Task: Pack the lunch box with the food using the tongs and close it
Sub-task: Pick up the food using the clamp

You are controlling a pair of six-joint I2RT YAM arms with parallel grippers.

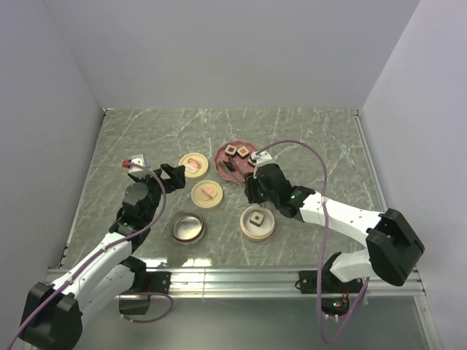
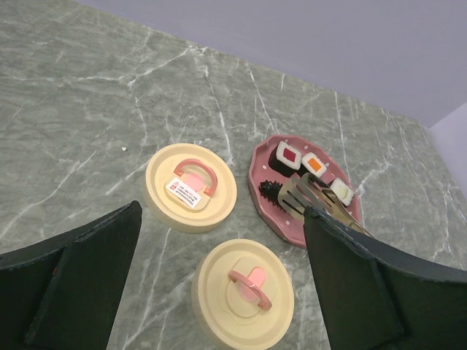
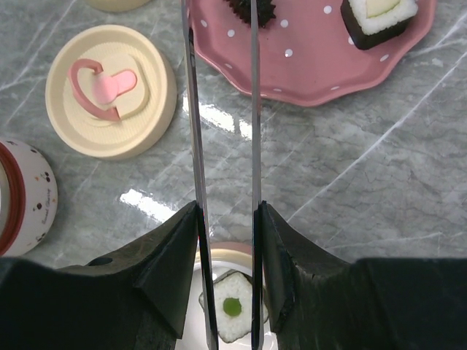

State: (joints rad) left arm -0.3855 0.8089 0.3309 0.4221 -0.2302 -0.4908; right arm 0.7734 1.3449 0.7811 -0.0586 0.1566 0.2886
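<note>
My right gripper (image 3: 228, 211) is shut on the tongs (image 3: 254, 109), one finger against each slim arm. The tong arms reach forward onto the pink plate (image 3: 321, 69), and their tips (image 2: 300, 195) flank the all-dark food piece (image 2: 271, 191). Three more cubes lie on the plate: red-topped (image 2: 288, 154), orange-topped (image 2: 315, 164) and pale-topped (image 2: 341, 191). A green-dotted cube (image 3: 232, 306) sits in the cream round lunch box bowl (image 1: 257, 224), directly under my right gripper (image 1: 253, 186). My left gripper (image 1: 174, 175) hangs open and holds nothing, left of the two lids.
Two cream round lids with pink handles, one (image 2: 191, 186) farther and one (image 2: 244, 292) nearer, lie left of the plate. A second round bowl with a metal inside (image 1: 187, 227) stands at the front left. Grey walls close off the left, back and right.
</note>
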